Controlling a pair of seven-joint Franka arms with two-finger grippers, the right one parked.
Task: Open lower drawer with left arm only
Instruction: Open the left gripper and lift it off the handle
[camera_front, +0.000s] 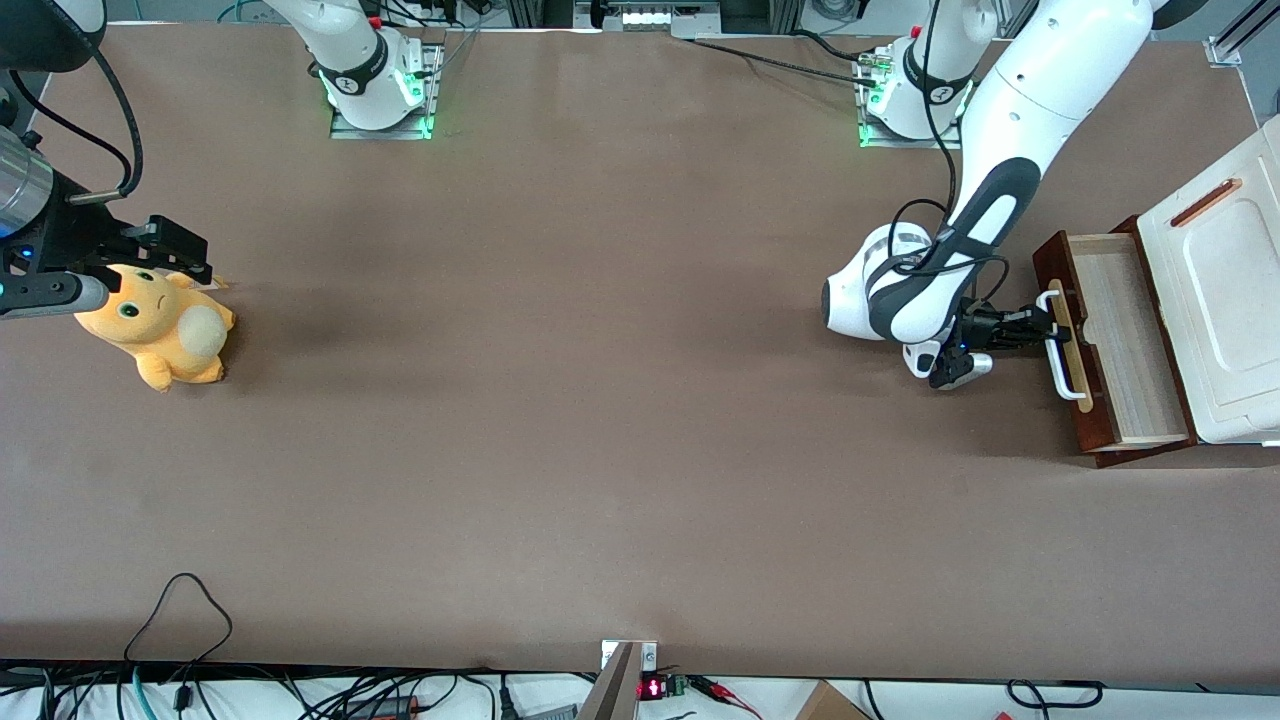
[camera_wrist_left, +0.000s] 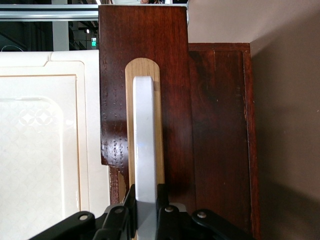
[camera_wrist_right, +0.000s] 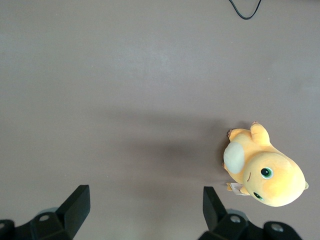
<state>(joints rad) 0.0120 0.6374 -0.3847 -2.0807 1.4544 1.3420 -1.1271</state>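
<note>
**benchwarmer:** So where's it at? The lower drawer (camera_front: 1120, 345) looks pulled a good way out of the cabinet (camera_front: 1225, 300) at the working arm's end of the bench (camera_front: 600, 400), pale wood inside showing, nothing in it that I can see.

**gearhead_jo:** Yep. The claw (camera_front: 1040, 325) on the left arm (camera_front: 1000, 200) is in front of the drawer, clamped narrow around the white loop handle (camera_front: 1062, 345). In the wrist view the handle bar (camera_wrist_left: 144, 150) runs right down between the black fingers (camera_wrist_left: 117, 220), against the pale wood strip (camera_wrist_left: 159, 125).

**benchwarmer:** What could go wrong from here?

**gearhead_jo:** My guess: the grip sits near the middle of the handle. A crooked pull could skew the drawer so it binds, or drag the whole cabinet across the bench. Pull too far and the drawer might come right out.

**benchwarmer:** And the plush toy (camera_front: 160, 330)?

**gearhead_jo:** Way off at the parked arm's end. No factor.
</note>
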